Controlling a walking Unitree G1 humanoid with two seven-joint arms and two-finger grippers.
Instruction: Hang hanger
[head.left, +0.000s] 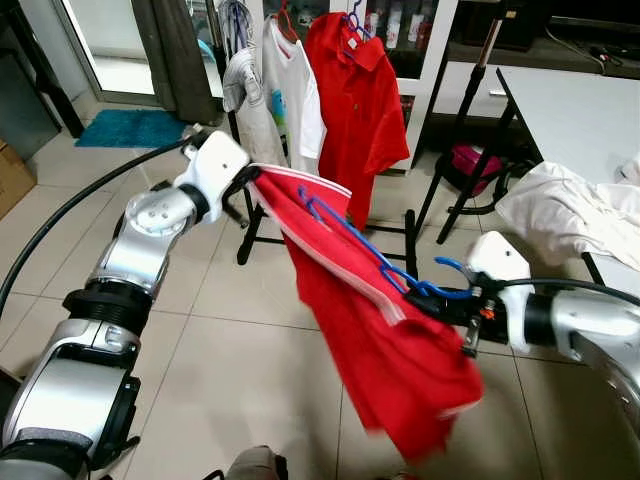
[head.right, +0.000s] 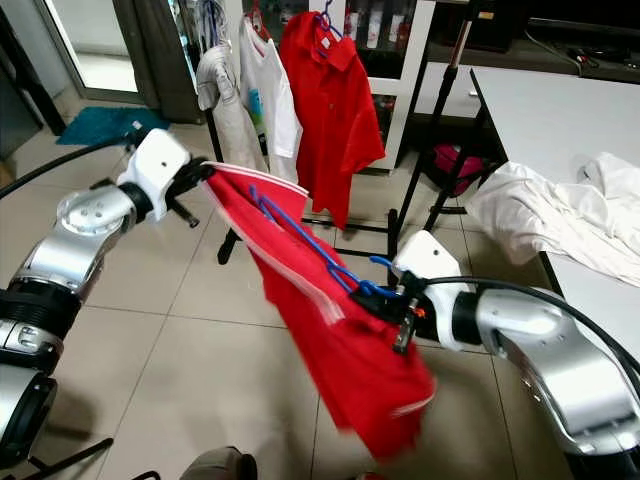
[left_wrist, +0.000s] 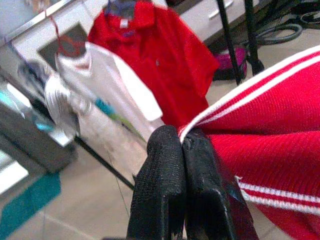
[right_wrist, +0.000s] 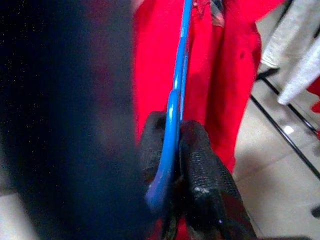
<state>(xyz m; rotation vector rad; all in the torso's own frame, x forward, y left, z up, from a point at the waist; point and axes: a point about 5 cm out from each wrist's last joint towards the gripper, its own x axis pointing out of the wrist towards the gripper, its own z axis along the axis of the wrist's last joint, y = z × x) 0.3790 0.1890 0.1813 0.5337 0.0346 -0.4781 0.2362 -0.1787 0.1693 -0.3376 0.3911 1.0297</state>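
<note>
A red shirt (head.left: 400, 340) with white-striped trim hangs stretched between my two arms, a blue hanger (head.left: 350, 235) threaded through it. My left gripper (head.left: 243, 180) is shut on the shirt's striped edge (left_wrist: 240, 107), up at the left. My right gripper (head.left: 440, 298) is shut on the blue hanger (right_wrist: 176, 107) near its hook, lower at the right. Behind stands a black clothes rack (head.left: 410, 225) carrying a red polo (head.left: 355, 100) on a blue hanger, a white shirt (head.left: 295, 90) and a grey garment (head.left: 245, 95).
A white table (head.left: 580, 110) with a white cloth pile (head.left: 570, 210) stands at the right. A black stand leg (head.left: 460, 130) and a pink bag (head.left: 478, 162) sit beside it. A teal mat (head.left: 130, 128) lies on the tiled floor at the far left.
</note>
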